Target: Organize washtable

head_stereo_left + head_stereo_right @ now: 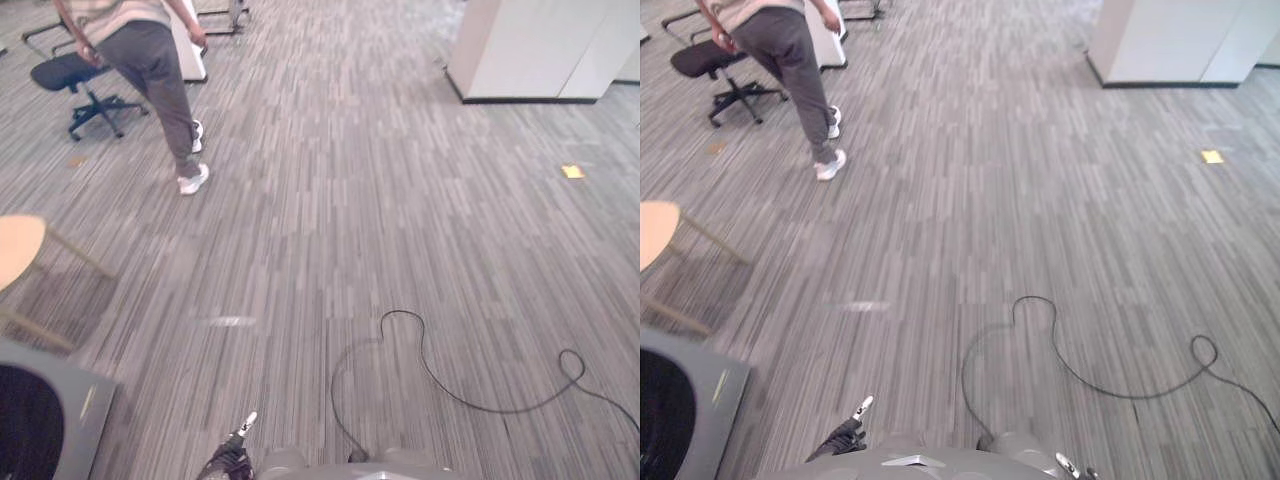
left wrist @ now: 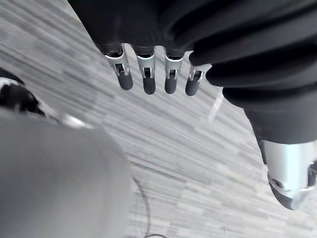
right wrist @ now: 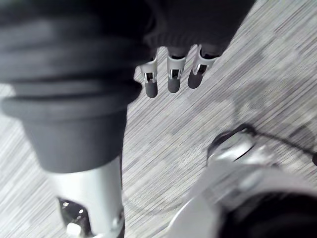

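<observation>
**Two empty hands over a grey carpet**

There are two robot hands. The left hand (image 2: pixel 145 79) hangs low by the robot's side. Its fingers point straight down in a neat row, a little apart, and hold nothing. The right hand (image 3: pixel 173 75) hangs the same way on the other side, its fingers loose and straight, with nothing in them. Under both hands is the carpet (image 1: pixel 350 200), grey with thin stripes.

Which thing here is the one to tidy, I cannot tell.

Close on the left is one grey box (image 1: pixel 70 400) with a big dark round hole. Just past it stands one round wooden table (image 1: pixel 15 250) on thin legs.

Far away on the left is one person (image 1: pixel 150 70) in grey trousers and white shoes. One black office chair (image 1: pixel 70 75) on wheels is beside the person, and one white panel (image 1: pixel 190 50) is right behind.

Far away on the right stands one big white cabinet (image 1: pixel 540 50). Near it, one small yellow mark (image 1: pixel 572 171) lies on the carpet. One pale streak (image 1: pixel 225 321) lies on the carpet in the middle, nearer the robot.
</observation>
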Available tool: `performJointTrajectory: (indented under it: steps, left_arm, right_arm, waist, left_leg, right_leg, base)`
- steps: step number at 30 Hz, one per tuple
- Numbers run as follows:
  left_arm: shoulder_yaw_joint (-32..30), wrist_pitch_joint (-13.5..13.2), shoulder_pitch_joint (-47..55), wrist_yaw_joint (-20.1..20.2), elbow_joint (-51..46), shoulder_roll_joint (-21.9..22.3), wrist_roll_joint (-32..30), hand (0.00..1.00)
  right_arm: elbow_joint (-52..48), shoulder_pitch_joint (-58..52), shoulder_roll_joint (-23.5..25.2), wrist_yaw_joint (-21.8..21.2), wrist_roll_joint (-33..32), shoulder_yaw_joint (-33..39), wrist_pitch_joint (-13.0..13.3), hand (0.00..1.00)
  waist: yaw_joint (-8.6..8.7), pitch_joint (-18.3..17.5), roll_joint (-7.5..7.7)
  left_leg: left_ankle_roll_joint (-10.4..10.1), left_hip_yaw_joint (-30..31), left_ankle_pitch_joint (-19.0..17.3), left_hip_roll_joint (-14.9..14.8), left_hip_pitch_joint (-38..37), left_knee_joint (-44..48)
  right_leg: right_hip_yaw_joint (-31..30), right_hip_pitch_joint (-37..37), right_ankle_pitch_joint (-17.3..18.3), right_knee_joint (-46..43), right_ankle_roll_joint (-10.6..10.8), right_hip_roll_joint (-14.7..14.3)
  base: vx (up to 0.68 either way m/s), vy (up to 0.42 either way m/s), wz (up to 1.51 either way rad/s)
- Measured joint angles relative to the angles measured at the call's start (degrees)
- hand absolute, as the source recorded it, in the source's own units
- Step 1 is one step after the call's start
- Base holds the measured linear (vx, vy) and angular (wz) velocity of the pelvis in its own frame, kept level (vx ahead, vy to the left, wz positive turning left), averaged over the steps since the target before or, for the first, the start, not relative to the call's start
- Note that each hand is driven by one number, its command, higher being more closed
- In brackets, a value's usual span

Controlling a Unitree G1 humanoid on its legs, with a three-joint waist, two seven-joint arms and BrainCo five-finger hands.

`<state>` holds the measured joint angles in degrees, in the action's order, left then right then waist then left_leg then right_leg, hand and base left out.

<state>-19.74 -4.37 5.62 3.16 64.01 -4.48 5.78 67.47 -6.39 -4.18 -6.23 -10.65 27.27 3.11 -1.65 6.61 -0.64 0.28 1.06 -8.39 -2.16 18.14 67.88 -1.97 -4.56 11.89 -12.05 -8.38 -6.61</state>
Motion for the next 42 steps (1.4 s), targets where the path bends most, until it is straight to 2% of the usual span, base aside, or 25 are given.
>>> performJointTrajectory:
  steps: [2,5,8,9,10,12,15,18,20,22,23,24,25,26,27,30,32,34,35,36,37,38,40,41,42]
  left_arm:
    - [1.93,0.24,3.65,-0.10,0.66,-0.77,0.04,0.00]
    - [2.90,0.35,7.50,-0.30,1.69,0.22,0.10,0.00]
    - [2.63,1.31,10.64,-0.56,4.12,0.78,0.03,0.00]
    - [1.61,1.33,11.03,-0.64,5.33,1.31,0.07,0.00]
    - [1.41,1.38,11.26,-0.18,5.70,0.04,0.22,0.00]
    - [2.84,1.59,9.39,-0.44,5.37,-2.46,0.18,0.00]
    - [6.96,1.51,4.96,-0.43,2.99,-2.67,-0.05,0.00]
    - [10.23,1.22,-0.10,-0.99,2.35,-2.34,0.68,0.00]
    - [12.71,0.01,-3.58,-1.22,0.60,-2.33,0.66,0.00]
    - [13.24,-0.66,-4.11,-1.22,0.55,-0.89,0.58,0.00]
    - [11.40,-0.57,-3.73,-1.24,0.44,1.36,0.38,0.00]
    - [9.41,-0.53,-3.78,-1.31,0.30,2.24,0.38,0.00]
    - [6.02,-0.38,-3.52,-1.32,0.07,3.83,0.36,0.00]
    - [3.50,-0.46,-2.20,-1.44,-0.45,4.28,0.44,0.00]
    - [3.52,-0.42,-2.07,-1.51,-0.59,3.87,0.47,0.00]
    - [4.10,-0.83,-0.80,-0.70,-2.10,0.99,1.14,0.00]
    - [4.12,-1.05,-0.49,-0.37,-2.37,-1.14,0.36,0.00]
    - [4.64,-0.85,2.67,-0.35,-0.76,-2.38,-0.27,0.00]
    - [4.70,-0.44,3.73,-0.40,-0.14,-2.02,-0.27,0.00]
    - [5.04,0.03,5.21,-0.46,1.58,-0.41,-0.27,0.00]
    - [5.10,0.52,7.60,-0.71,3.34,0.46,-0.27,0.00]
    - [4.84,0.79,8.71,-0.84,3.84,0.83,-0.26,0.00]
    - [3.96,1.02,10.61,-0.87,4.48,-0.33,-0.16,0.00]
    - [4.11,1.38,9.94,-1.38,4.61,-1.06,-0.04,0.00]
    - [4.35,1.37,9.40,-1.44,4.44,-1.57,-0.06,0.00]
  right_arm:
    - [0.03,3.03,-0.39,0.05,0.59,-2.80,0.03,0.00]
    - [-0.01,3.54,-1.06,0.07,0.53,-5.37,0.41,0.00]
    - [0.36,0.85,-1.48,-0.02,0.52,-7.35,0.45,0.00]
    - [0.75,-0.42,-1.31,-0.08,0.55,-6.86,0.45,0.00]
    - [1.19,-1.40,-1.08,-0.12,0.57,-6.31,0.46,0.00]
    - [3.20,-3.18,-0.37,-0.57,0.58,-3.90,0.29,0.00]
    - [2.83,-5.26,-0.03,-1.15,0.64,0.20,0.10,0.00]
    - [2.85,-7.46,0.32,-1.11,0.65,1.05,-0.06,0.00]
    - [2.88,-9.19,2.30,-1.01,0.65,1.70,-0.22,0.00]
    - [3.22,-10.07,2.29,-0.76,0.69,1.75,-1.38,0.00]
    - [2.19,-10.31,1.95,-0.36,0.67,2.16,-1.26,0.00]
    - [1.95,-9.65,2.02,-0.26,0.72,2.87,-1.21,0.00]
    - [1.52,-9.60,1.18,0.09,0.57,3.86,-1.26,0.00]
    - [-0.25,-9.39,0.98,0.07,0.59,3.69,-1.24,0.00]
    - [-0.55,-8.91,0.81,0.09,0.60,3.56,-1.18,0.00]
    - [0.01,-4.26,-0.24,0.92,1.02,1.34,-1.13,0.00]
    - [-0.01,-1.92,-0.30,1.29,0.59,-0.63,-0.91,0.00]
    - [-0.13,2.43,-0.80,1.21,0.49,-5.68,0.02,0.00]
    - [-0.32,2.98,-0.97,1.12,0.49,-6.69,0.30,0.00]
    - [-0.85,2.81,-1.78,1.13,0.46,-7.83,0.68,0.00]
    - [-0.37,1.84,-1.58,1.15,0.47,-8.67,0.46,0.00]
    - [0.02,1.24,-1.54,1.04,0.47,-8.78,0.48,0.00]
    - [0.86,-0.67,-1.32,0.56,0.50,-7.52,0.49,0.00]
    - [1.77,-1.61,-1.09,0.51,0.53,-6.17,0.49,0.00]
    - [2.41,-2.13,-1.01,0.47,0.51,-5.85,0.42,0.00]
  waist:
    - [-1.99,0.44,0.82]
    - [-2.77,-0.58,-0.40]
    - [-3.98,-2.40,-0.57]
    - [-3.67,-3.71,1.52]
    - [-3.03,-3.61,3.22]
    - [-0.16,-3.07,5.04]
    - [1.98,-1.66,2.31]
    - [3.51,-1.16,0.55]
    - [5.66,-1.51,2.58]
    - [7.69,-2.93,1.25]
    - [8.10,-4.49,-1.14]
    - [7.59,-4.10,-1.38]
    - [6.87,-3.50,-2.03]
    - [5.97,-3.03,-2.79]
    - [5.41,-2.67,-2.52]
    - [2.10,-0.42,-0.55]
    - [0.71,0.08,1.22]
    - [-1.51,-0.58,2.05]
    - [-2.00,-0.98,1.31]
    - [-2.23,-1.35,-2.42]
    - [-2.47,-2.20,-2.63]
    - [-2.71,-3.51,-2.32]
    - [-2.26,-5.07,1.96]
    - [-1.26,-4.19,3.75]
    - [-0.71,-3.81,4.31]
  left_leg:
    - [-1.47,-0.46,-2.63,1.67,7.03,-19.45]
    - [-5.24,2.18,2.69,1.11,7.67,-51.71]
    - [-3.41,-2.48,9.64,1.68,9.74,-45.82]
    - [-2.31,-3.82,9.65,4.30,7.85,-45.11]
    - [0.52,-4.82,7.78,7.86,3.52,-45.69]
    - [2.62,-2.42,3.78,12.75,-4.55,-47.87]
    - [4.75,2.56,0.10,11.97,-17.70,-53.61]
    - [6.30,6.10,-4.19,9.38,-25.33,-56.00]
    - [6.62,10.62,-8.39,9.50,-30.19,-57.75]
    - [6.64,14.10,-10.77,7.41,-32.78,-59.55]
    - [4.97,14.37,-11.52,5.41,-30.84,-52.94]
    - [3.24,13.78,-10.52,5.55,-28.26,-45.88]
    - [-3.71,12.80,-4.83,5.77,-23.71,-31.78]
    - [-8.77,11.92,7.39,5.68,-18.56,-18.08]
    - [-8.78,10.43,11.30,5.34,-16.47,-12.30]
    - [-0.40,1.36,3.80,2.87,-4.93,2.47]
    - [0.74,-1.82,-0.14,2.72,0.13,-3.88]
    - [-2.49,-3.39,-0.03,2.85,5.00,-30.64]
    - [-4.03,-2.77,1.36,2.34,4.80,-40.57]
    - [-4.59,-1.18,3.99,0.16,5.08,-52.78]
    - [-3.17,-1.73,9.75,1.27,5.27,-48.84]
    - [-1.77,-2.42,10.65,2.65,4.92,-48.14]
    - [2.90,-4.84,7.36,7.96,1.44,-48.07]
    - [4.47,-3.82,5.05,11.28,-2.15,-48.17]
    - [5.72,-3.11,4.24,12.34,-4.19,-48.30]
  right_leg:
    - [-4.72,-5.92,3.17,3.21,1.52,2.70]
    - [-7.79,-11.65,6.64,6.35,1.96,4.38]
    - [-9.44,-13.67,11.11,-2.52,2.36,7.69]
    - [-10.19,-8.26,9.64,-17.74,6.22,9.21]
    - [-11.66,-4.01,0.99,-32.26,12.77,10.50]
    - [-10.42,2.47,-10.93,-51.02,16.53,10.88]
    - [-0.67,14.80,-1.37,-56.62,9.31,10.07]
    - [3.69,22.14,2.31,-37.94,10.18,8.20]
    - [5.49,25.44,-6.31,-6.14,16.18,10.09]
    - [6.84,28.12,-15.22,-7.84,12.76,9.35]
    - [8.86,28.28,-12.67,-9.56,7.03,7.21]
    - [8.59,27.45,-11.60,-10.39,6.28,6.70]
    - [8.96,23.92,-10.17,-10.01,4.99,5.00]
    - [8.54,18.59,-8.16,-7.91,3.46,2.83]
    - [7.66,15.59,-6.53,-6.66,3.26,1.96]
    - [2.04,0.41,-2.94,-0.95,1.32,-0.20]
    - [-0.87,-4.67,-2.33,1.31,0.47,1.10]
    - [-5.21,-9.73,2.64,4.75,2.35,4.26]
    - [-5.83,-11.30,3.79,6.10,2.70,4.63]
    - [-7.45,-14.39,4.45,7.40,2.58,3.46]
    - [-8.58,-16.11,6.19,4.60,1.06,4.06]
    - [-8.46,-14.88,6.97,0.53,1.52,5.55]
    - [-9.69,-5.23,4.87,-25.40,10.52,8.63]
    - [-10.95,-2.00,-4.96,-37.50,17.15,8.98]
    - [-10.66,-0.78,-9.47,-42.55,18.36,9.20]
  base:
    - [-0.39,0.030,-1.15]
    - [-0.20,0.084,-0.61]
    - [0.48,0.097,-0.49]
    - [0.95,0.139,-0.17]
    - [0.91,0.089,0.15]
    - [0.91,-0.021,0.74]
    - [0.54,-0.040,0.53]
    - [-0.06,-0.004,0.62]
    - [0.55,-0.238,0.86]
    - [0.80,-0.457,0.79]
    - [0.85,-0.449,0.48]
    - [0.72,-0.352,0.03]
    - [0.47,-0.305,-0.30]
    - [0.42,-0.271,-0.35]
    - [0.30,-0.184,-0.49]
    - [0.08,-0.063,-0.59]
    - [0.02,-0.012,-0.74]
    - [-0.13,-0.011,-1.25]
    - [-0.29,0.120,-0.95]
    - [0.07,0.156,-0.66]
    - [0.29,0.181,-0.49]
    - [0.84,0.104,-0.26]
    - [0.75,0.071,0.20]
    - [0.55,-0.009,0.65]
    - [0.73,-0.077,0.81]
